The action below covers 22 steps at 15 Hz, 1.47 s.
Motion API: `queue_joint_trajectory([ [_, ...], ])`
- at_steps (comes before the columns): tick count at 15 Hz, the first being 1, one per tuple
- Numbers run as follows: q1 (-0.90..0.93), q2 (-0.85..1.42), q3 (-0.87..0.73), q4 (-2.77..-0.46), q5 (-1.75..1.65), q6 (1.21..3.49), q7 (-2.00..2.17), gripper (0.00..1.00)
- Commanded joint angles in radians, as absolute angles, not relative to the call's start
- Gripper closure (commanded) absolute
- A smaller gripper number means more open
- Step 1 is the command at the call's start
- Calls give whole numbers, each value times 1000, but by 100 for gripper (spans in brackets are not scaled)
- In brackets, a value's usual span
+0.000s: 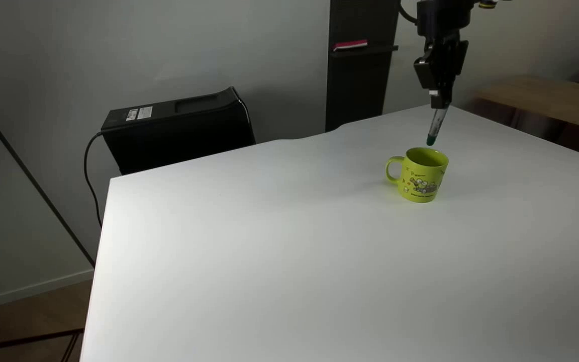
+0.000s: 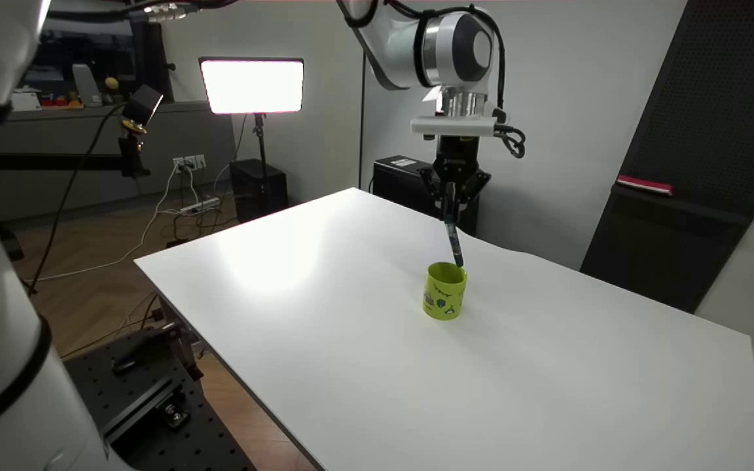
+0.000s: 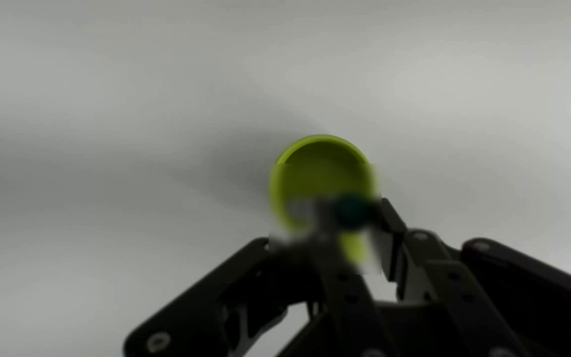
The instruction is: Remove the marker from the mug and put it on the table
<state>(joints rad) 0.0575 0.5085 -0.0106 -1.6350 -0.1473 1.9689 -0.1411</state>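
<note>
The yellow-green mug (image 1: 422,176) stands upright on the white table (image 1: 249,241); it also shows in an exterior view (image 2: 444,302) and in the wrist view (image 3: 321,152). The marker has a clear barrel and a dark green end that points down. It shows in both exterior views (image 1: 438,121) (image 2: 454,243) and, blurred, in the wrist view (image 3: 352,210). My gripper (image 1: 439,99) is shut on the marker's upper part and holds it slightly tilted. The marker's lower end is just above the mug's rim, outside the mug. The marker's top is hidden between the fingers.
The mug's handle (image 1: 392,168) sticks out to one side. A black box-like device (image 1: 179,125) stands beyond the table's edge. A dark cabinet (image 2: 691,163) and a lit lamp panel (image 2: 251,86) stand behind. The robot's base (image 2: 10,366) is beside the table.
</note>
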Motion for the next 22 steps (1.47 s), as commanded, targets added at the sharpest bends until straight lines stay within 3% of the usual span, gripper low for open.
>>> queue_joint_trajectory([
  [1, 7, 495, 15, -1527, -55, 1807, -166, 94],
  [6, -37, 477, 39, -1489, 72, 1683, -239, 94],
  [12, -16, 405, 96, -1714, 137, 1838, -365, 94],
  [22, 54, 250, 189, -2295, 120, 2653, -417, 94],
])
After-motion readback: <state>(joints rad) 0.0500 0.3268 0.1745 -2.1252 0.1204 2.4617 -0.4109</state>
